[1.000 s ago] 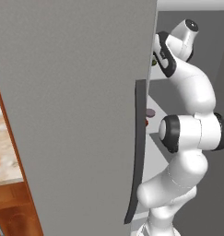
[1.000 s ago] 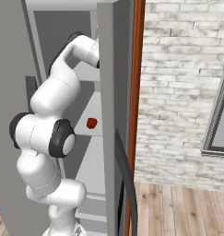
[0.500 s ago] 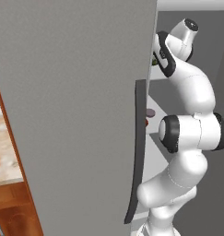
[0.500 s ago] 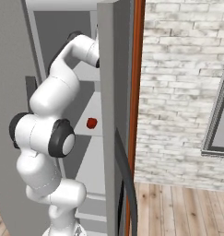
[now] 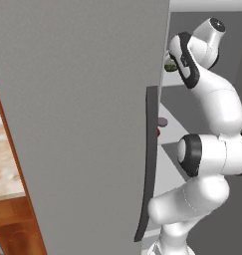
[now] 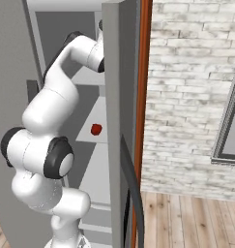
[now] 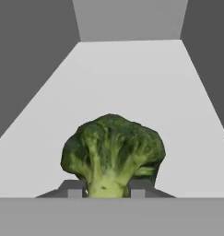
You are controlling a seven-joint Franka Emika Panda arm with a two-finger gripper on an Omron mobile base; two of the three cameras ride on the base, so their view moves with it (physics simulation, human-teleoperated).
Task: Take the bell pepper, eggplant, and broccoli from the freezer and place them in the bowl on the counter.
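Grey door (image 5: 82, 124) of the freezer (image 6: 116, 97) stands open beside the arm, hiding much of the shelves; inside the freezer the red pepper (image 6: 95, 129) lies on a lower shelf. On an upper shelf, the gripper (image 7: 107, 190) clamps the pale stalk of the bumpy green broccoli (image 7: 112, 150).

Broccoli (image 7: 112, 154) on upper freezer shelf (image 7: 132, 87); bell pepper (image 6: 95, 129) shelf below.
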